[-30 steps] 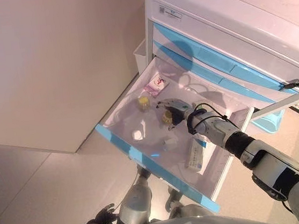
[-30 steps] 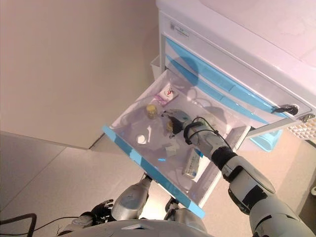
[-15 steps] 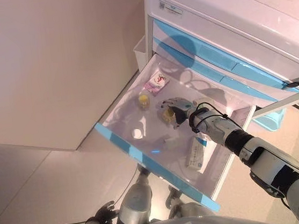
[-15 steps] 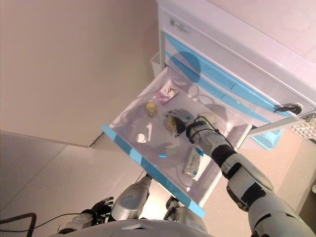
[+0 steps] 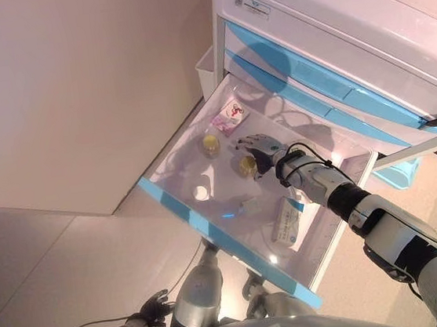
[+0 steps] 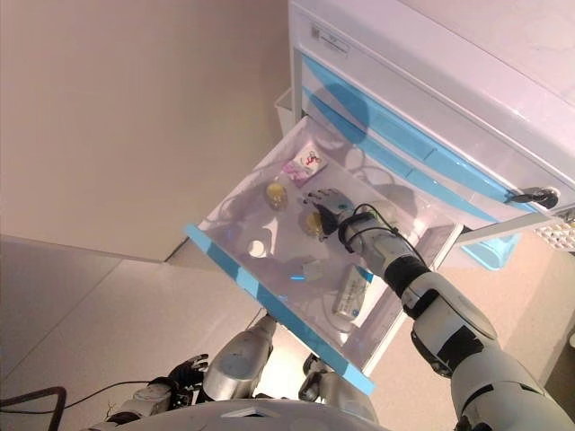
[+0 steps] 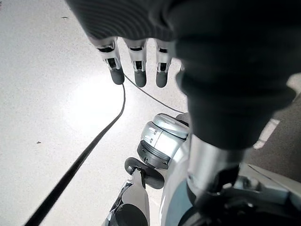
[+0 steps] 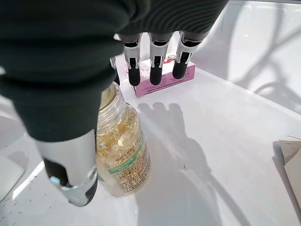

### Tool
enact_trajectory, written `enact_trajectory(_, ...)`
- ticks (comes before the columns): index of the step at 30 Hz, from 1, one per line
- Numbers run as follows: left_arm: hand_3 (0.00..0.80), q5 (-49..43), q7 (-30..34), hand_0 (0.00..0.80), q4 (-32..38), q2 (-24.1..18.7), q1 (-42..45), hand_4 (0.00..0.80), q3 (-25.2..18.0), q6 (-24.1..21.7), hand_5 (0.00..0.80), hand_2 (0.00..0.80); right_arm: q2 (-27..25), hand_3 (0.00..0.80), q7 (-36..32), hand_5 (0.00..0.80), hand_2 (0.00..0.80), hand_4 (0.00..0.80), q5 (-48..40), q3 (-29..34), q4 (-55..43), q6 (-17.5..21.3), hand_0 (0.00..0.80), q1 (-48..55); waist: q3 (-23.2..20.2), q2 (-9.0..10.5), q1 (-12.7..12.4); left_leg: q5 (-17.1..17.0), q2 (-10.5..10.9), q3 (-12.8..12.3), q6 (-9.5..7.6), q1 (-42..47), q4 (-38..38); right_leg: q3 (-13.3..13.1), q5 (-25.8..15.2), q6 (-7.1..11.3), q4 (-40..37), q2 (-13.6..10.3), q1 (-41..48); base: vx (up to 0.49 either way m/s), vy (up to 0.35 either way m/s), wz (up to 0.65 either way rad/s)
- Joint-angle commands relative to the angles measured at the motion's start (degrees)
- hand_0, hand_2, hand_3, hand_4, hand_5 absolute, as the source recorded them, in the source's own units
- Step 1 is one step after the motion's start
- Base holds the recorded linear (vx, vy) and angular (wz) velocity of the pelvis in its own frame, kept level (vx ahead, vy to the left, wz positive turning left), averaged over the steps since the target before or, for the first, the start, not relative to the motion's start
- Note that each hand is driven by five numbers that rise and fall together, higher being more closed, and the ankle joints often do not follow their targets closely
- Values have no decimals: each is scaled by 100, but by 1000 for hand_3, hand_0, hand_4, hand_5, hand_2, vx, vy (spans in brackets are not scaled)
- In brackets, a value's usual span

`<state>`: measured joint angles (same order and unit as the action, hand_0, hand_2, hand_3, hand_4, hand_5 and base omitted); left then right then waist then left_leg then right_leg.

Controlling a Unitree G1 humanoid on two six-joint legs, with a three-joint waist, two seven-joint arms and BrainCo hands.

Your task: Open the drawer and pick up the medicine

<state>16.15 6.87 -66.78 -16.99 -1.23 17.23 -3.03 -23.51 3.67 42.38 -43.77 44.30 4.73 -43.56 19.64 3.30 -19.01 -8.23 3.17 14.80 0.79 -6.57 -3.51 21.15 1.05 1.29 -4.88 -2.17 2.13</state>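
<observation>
Right hand (image 8: pixel 70 70) now open beside bottle (image 8: pixel 123 141)

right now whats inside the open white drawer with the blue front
White drawer: two clear bottles of yellow capsules, pink box, blue-white carton, small white pieces. Right hand hovers open, covering some drawer bottom.

My right hand (image 6: pixel 325 203) is inside the open drawer (image 6: pixel 260 301), just above one bottle (image 8: pixel 123 146); another bottle (image 5: pixel 211 144) stands left; a small box (image 5: pixel 230 116) lies near the back edge.
</observation>
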Motion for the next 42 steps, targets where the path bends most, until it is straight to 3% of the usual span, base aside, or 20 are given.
enact_trajectory(1,0,146,65,0,-4,-26,38,0,292,-82,0,0,-59,0,102,0,0,0,-55,-320,-345,4,0,-323,-48,47,-112,472,259,-181,-115,41,108,-200,-73,79,726,-243,-508,0,0,0)
enact_trajectory(21,0,57,109,0,165,-131,109,0,274,-32,0,0,-9,0,-153,0,0,0,-145,-398,-306,237,0,-298,-57,70,-208,449,273,-105,-120,33,80,-129,-90,114,689,-236,-471,0,0,0)
enact_trajectory(34,0,40,140,0,254,-194,165,0,272,-30,0,0,12,0,-265,0,0,0,-107,-394,-215,149,0,-284,-67,77,-259,439,289,-51,-130,30,68,-91,-98,136,673,-229,-447,0,0,0)
enact_trajectory(36,0,31,137,0,270,-199,179,0,272,-27,0,0,30,129,-302,129,129,129,-51,-398,-205,67,129,-246,-70,81,-268,439,289,-40,-132,33,64,-84,-98,143,673,-233,-439,0,0,0)
enact_trajectory(37,0,24,133,0,283,-202,181,0,276,-13,0,0,34,238,-306,238,238,238,-26,-393,-191,54,238,-227,-72,83,-271,440,292,-38,-136,35,64,-80,-96,143,671,-232,-433,0,0,0)
enact_trajectory(38,0,20,133,0,285,-207,180,0,281,-10,0,0,40,449,-305,449,449,449,-17,-397,-174,43,449,-228,-74,86,-276,440,294,-36,-137,32,67,-76,-95,144,670,-232,-431,0,0,0)
enact_trajectory(39,0,18,131,0,283,-216,179,0,291,-13,0,0,50,781,-301,781,781,781,-8,-401,-140,30,781,-233,-75,93,-285,441,297,-32,-138,31,67,-68,-96,145,668,-228,-429,0,0,0)
enact_trajectory(42,0,6,136,0,279,-227,158,0,289,-5,0,0,75,800,-305,800,800,800,22,-410,-79,41,800,-254,-74,103,-299,437,301,-19,-140,24,65,-62,-99,148,663,-222,-427,0,0,0)
